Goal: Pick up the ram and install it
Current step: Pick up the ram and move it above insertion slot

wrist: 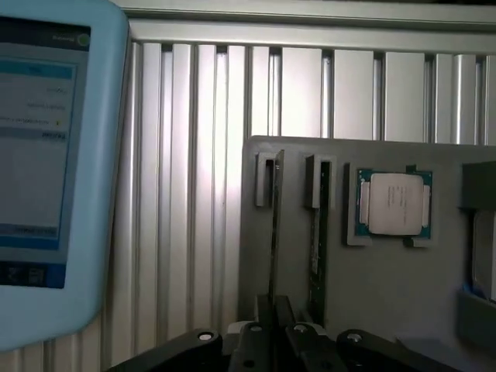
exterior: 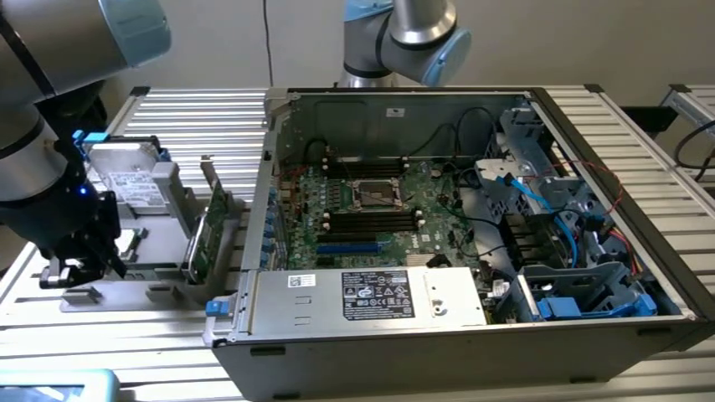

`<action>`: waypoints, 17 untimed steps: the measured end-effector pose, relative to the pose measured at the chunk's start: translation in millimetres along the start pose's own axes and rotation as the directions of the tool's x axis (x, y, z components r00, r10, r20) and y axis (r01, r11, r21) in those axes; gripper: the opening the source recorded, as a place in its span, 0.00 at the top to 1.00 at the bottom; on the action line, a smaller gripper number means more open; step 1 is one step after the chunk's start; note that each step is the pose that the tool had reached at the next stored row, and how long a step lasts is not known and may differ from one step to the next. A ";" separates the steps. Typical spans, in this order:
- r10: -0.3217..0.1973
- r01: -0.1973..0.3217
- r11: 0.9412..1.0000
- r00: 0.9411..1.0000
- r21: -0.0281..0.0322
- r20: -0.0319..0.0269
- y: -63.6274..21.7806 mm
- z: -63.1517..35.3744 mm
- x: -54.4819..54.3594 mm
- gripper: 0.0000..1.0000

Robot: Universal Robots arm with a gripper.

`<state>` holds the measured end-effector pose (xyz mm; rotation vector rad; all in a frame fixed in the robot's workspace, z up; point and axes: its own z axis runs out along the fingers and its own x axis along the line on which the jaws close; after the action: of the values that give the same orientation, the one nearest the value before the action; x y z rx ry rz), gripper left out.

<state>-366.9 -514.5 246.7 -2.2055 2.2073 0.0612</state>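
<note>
Early going, by the look of it: caught with the gripper (exterior: 79, 272) low over the grey parts holder (exterior: 156, 293) along the edge of the slatted table (exterior: 190, 117) at the exterior view's left, just beside the open computer case (exterior: 470, 343). One ram stick already lifted, as far as can be judged, with another standing edge-on and green in a slot of the holder, near the square processor chip (wrist: 394, 203) lying flat in its own recess. Lined up not on that slot but on the neighbouring one, with a thinner, darker strip (wrist: 273, 225), the lifted stick. Clamped on it, not released. Over in the case, long black memory slots (exterior: 369, 219) flanking the processor socket (exterior: 374, 191) on the motherboard (exterior: 430, 193), filled or vacant not clear. Pick-up done, installing apparently outstanding. Elsewhere on the holder, a tall green expansion card (exterior: 213, 228) upright at the edge nearest the case and a drive (exterior: 129, 180) toward the far corner; off the holder's edge, a pale-blue teach pendant (wrist: 46, 155).
</note>
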 end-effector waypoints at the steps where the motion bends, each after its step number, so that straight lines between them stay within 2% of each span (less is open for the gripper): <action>1: 0.000 0.000 1.000 1.000 0.000 0.000 0.2 -4.6 -0.1 0.87; 9: 0.000 0.000 1.000 1.000 0.000 0.000 -0.1 -41.1 -0.4 0.87; 14: 0.000 0.000 1.000 1.000 0.000 0.000 -10.3 -64.5 3.7 0.87; 17: 0.000 0.000 1.000 1.000 0.000 0.004 -17.1 -78.4 6.9 0.87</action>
<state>-348.8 -524.7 324.5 -2.2038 2.2045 0.0660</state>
